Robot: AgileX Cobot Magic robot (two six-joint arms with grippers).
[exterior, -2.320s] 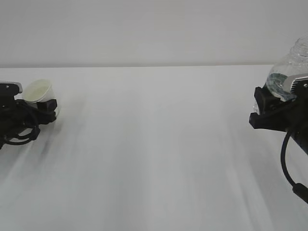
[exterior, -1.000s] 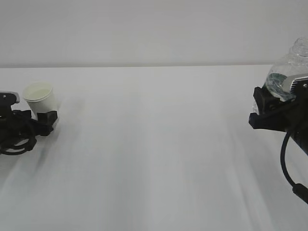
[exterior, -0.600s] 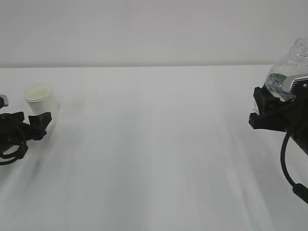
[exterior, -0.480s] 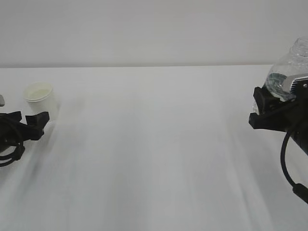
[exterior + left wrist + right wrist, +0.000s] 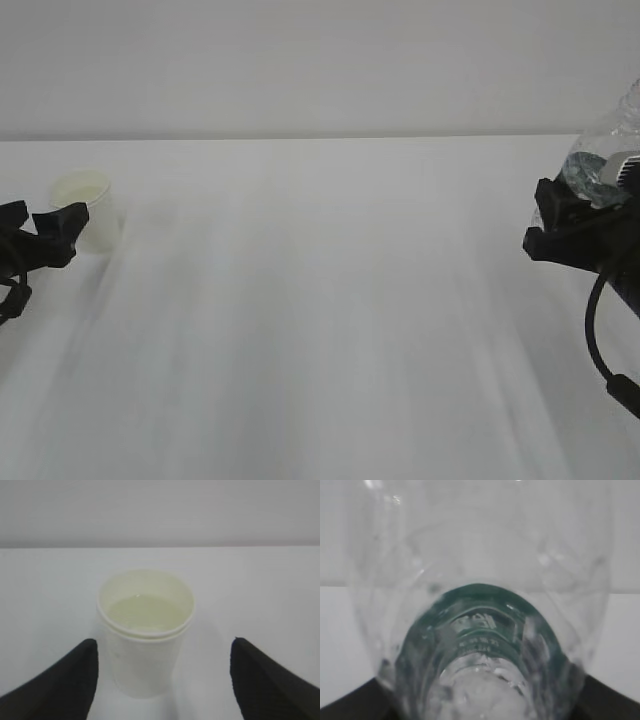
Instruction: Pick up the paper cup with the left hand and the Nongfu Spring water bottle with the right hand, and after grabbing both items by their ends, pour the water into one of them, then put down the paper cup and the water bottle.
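Note:
The white paper cup [image 5: 88, 212] stands upright on the table at the far left, and in the left wrist view the paper cup [image 5: 145, 645] holds pale liquid [image 5: 145, 612]. My left gripper [image 5: 40, 228] sits just left of and in front of the cup. It is open, its black fingertips [image 5: 75, 675] wide on either side, not touching the cup. At the right edge my right gripper [image 5: 560, 225] is shut on the clear Nongfu Spring water bottle [image 5: 600, 150], held off the table. The bottle [image 5: 480, 630] with its green label fills the right wrist view.
The white tabletop [image 5: 320, 300] stretches between the two arms, its far edge meeting a pale wall [image 5: 320, 60]. A black cable [image 5: 595, 340] hangs from the right arm.
My left gripper has drawn back to the left, away from the cup, which now stands free. The right gripper with the bottle has shifted slightly right.

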